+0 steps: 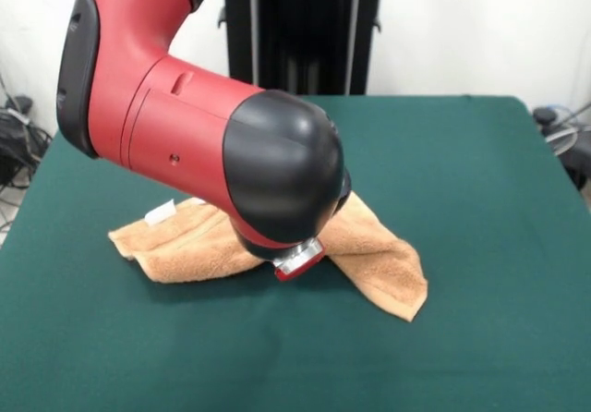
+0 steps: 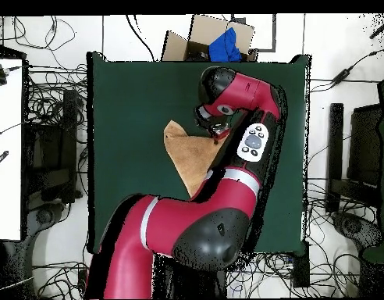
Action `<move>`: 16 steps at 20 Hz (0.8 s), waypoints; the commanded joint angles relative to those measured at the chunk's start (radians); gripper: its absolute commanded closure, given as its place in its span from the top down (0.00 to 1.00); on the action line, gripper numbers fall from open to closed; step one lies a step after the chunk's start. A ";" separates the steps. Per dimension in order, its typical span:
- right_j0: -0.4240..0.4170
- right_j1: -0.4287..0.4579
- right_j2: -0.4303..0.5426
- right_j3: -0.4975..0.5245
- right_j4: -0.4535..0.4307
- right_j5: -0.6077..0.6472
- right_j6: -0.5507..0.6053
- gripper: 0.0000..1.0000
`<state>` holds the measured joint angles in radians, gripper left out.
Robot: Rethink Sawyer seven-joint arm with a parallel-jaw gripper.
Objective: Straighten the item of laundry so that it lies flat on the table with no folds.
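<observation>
Towel (image 1: 369,250) sits mid-table (image 1: 480,172), still folded over itself. In the front view one lobe runs left with a white tag (image 1: 159,212) at its edge, another runs right and toward the camera to a pointed corner. From overhead it reads as a rough triangle, so at least one layer is doubled.

End effector (image 1: 297,260) is low over the towel's middle, right where the two lobes meet. The arm's wrist housing (image 1: 277,167) blocks the fingers in both views, so I can't tell if it's wide, narrow or pinching cloth.

My read on doing this step well:
- Grab only the top layer, near a free corner or edge — not the thick centre, which would lift the whole bundle.
- Pull low and outward, away from the fold line, so the under layer stays pinned by friction on the table.
- Go slowly — terry probably drags on the cloth top, and a fast pull may just slide everything.
- Let go only once that corner is fully laid out, then check overhead for a square outline.
</observation>
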<state>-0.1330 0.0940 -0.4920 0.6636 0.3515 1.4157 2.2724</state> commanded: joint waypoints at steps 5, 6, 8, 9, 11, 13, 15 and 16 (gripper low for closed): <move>0.045 -0.058 0.056 0.094 0.041 0.102 0.301 0.00; 0.046 -0.062 0.058 0.097 0.042 0.107 0.302 0.00; 0.049 -0.071 0.058 0.109 0.041 0.105 0.303 0.00; 0.048 -0.073 0.059 0.113 0.041 0.103 0.300 0.00; 0.045 -0.075 0.059 0.118 0.038 0.099 0.295 0.00; 0.043 -0.078 0.057 0.123 0.034 0.093 0.290 0.00; 0.045 -0.083 0.053 0.129 0.026 0.074 0.284 0.00; 0.046 -0.085 0.054 0.133 0.024 0.067 0.282 0.00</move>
<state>-0.1040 0.0280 -0.4920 0.6644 0.3515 1.4508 2.2726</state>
